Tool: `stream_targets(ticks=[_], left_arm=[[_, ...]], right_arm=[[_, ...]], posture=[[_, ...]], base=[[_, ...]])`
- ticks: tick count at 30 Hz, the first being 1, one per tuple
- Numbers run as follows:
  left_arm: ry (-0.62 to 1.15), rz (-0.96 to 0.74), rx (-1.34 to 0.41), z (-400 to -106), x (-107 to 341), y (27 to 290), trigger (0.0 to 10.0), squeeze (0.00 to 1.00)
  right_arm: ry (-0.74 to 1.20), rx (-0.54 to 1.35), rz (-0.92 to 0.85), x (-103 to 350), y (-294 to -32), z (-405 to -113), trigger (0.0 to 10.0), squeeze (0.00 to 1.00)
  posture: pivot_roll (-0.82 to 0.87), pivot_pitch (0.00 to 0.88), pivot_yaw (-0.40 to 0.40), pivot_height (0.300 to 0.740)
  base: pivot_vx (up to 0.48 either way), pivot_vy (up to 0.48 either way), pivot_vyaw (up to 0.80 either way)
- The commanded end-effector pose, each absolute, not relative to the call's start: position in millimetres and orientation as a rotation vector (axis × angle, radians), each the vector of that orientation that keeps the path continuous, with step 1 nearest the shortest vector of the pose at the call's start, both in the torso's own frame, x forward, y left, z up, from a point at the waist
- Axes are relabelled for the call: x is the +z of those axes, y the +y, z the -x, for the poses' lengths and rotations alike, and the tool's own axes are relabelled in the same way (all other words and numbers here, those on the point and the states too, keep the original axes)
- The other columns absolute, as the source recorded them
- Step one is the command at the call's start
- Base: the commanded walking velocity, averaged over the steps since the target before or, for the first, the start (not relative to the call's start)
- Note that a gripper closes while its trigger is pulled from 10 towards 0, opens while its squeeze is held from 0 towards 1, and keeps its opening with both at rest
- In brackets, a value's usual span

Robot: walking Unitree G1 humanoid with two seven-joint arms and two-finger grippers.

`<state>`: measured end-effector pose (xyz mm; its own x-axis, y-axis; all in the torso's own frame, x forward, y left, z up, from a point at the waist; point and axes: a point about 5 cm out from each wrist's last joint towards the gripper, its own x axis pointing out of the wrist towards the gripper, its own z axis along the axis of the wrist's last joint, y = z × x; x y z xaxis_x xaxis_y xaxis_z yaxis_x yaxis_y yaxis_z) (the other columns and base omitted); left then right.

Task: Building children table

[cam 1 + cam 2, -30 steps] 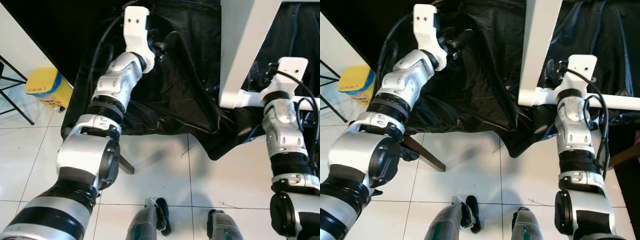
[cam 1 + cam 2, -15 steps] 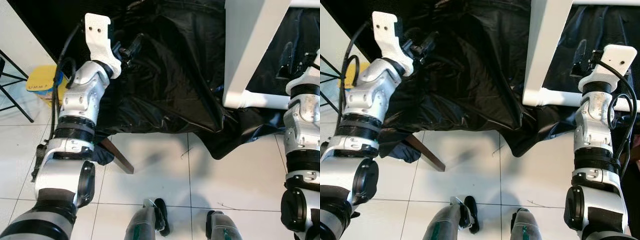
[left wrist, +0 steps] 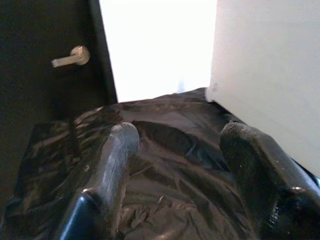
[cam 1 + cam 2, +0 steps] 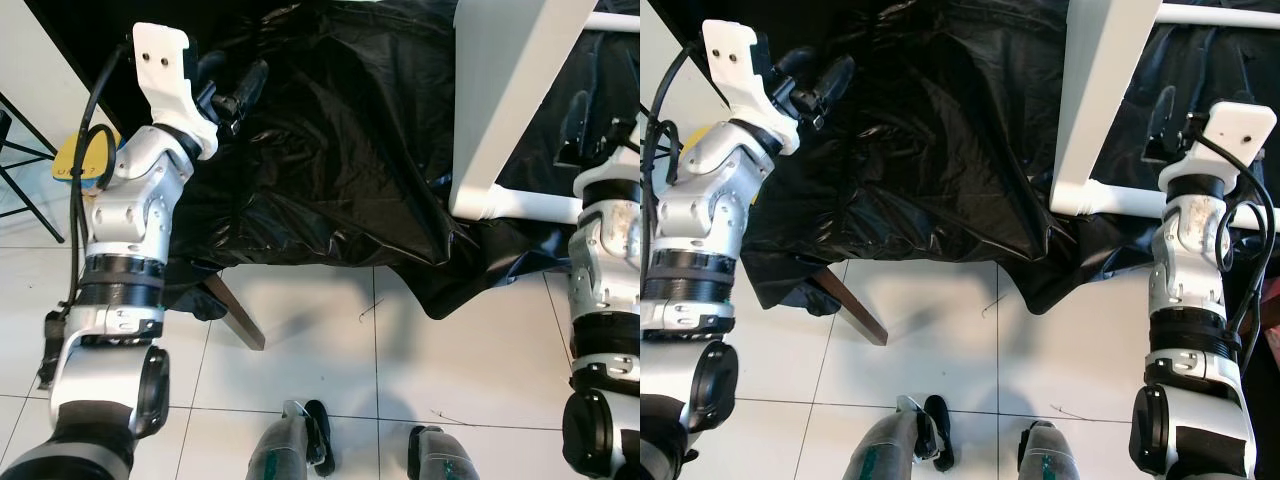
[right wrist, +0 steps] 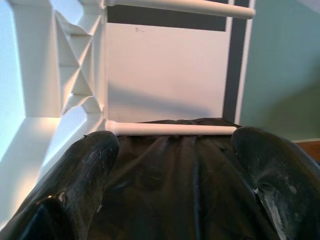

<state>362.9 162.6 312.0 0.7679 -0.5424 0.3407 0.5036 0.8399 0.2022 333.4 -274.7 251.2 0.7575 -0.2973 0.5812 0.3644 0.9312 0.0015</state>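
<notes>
Currently, scene notes
Table parts: white children table frame (image 4: 500,110) stands on black plastic sheet (image 4: 330,170) spread over a table, ahead on my right
Rail: thin white round rail (image 5: 170,129) runs across just ahead of my right gripper
Left gripper (image 3: 175,165): released, jaws spread, nothing held, hovering over the sheet well apart from the frame
Right gripper (image 5: 175,165): released, jaws wide, empty, near the frame's lower corner (image 4: 1080,195)
Handling: I judge the frame stiff, light, smooth painted, a bit slippery; the sheet soft and slick, so the frame may slide
Grasp: I'd take the round rail or the flat leg edge, not the ribbed corner brace (image 5: 75,75)
</notes>
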Motion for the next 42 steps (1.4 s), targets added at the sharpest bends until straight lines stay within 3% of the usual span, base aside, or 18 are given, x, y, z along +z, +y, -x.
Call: stream_targets(ticks=[1,20,42], left_arm=[[-0.404,-0.121,-0.601,-358.2,312.9,162.7,10.0,0.0],[-0.409,-0.193,-0.568,-341.8,296.1,164.9,10.0,0.0],[-0.357,-0.202,-0.46,-332.1,259.6,157.0,10.0,0.0]], right_arm=[[-0.636,-0.373,0.105,252.0,-275.8,-329.7,10.0,0.0],[-0.623,-0.384,0.115,235.9,-264.5,-302.5,10.0,0.0],[-0.569,-0.258,0.081,221.4,-213.6,-285.3,10.0,0.0]], posture=[[-0.05,0.134,0.072,0.74],[-0.07,0.105,0.073,0.74],[-0.11,0.067,0.105,0.74]], base=[[0.0,0.0,0.0],[0.0,0.0,0.0],[0.0,0.0,0.0]])
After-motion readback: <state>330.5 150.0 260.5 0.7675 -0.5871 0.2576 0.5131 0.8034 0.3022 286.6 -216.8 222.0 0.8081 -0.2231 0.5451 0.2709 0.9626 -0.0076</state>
